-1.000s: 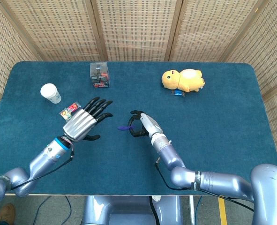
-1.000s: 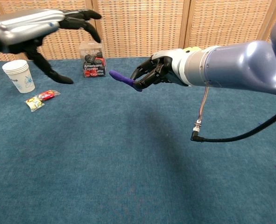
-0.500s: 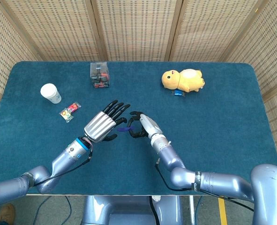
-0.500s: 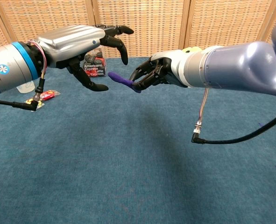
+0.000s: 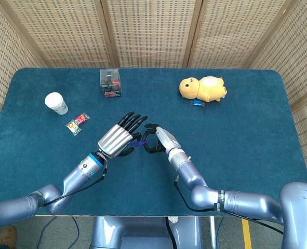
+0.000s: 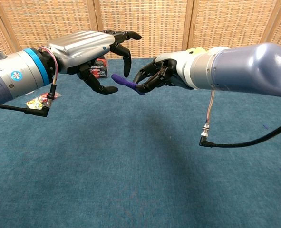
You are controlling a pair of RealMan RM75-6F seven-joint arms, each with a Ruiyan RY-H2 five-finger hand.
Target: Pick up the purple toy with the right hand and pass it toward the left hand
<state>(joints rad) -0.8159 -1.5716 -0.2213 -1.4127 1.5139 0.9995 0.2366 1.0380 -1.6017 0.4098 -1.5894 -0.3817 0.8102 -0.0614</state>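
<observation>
The purple toy is a slim stick held above the table, pinched at its right end by my right hand. In the head view the toy shows only as a short sliver between the two hands, and my right hand sits just right of it. My left hand hovers with fingers spread and arched over the toy's free left end, thumb below it. No left finger clearly touches the toy. In the head view the left hand lies palm down, close beside the right.
A clear box with black and red contents stands at the back. A white paper cup and small candy packets lie at the left. A yellow plush toy sits at the back right. A loose cable hangs from my right forearm.
My left hand has swept right from near the candy packets until its spread fingers arch over the toy's free end. The right hand has held the toy almost still.
</observation>
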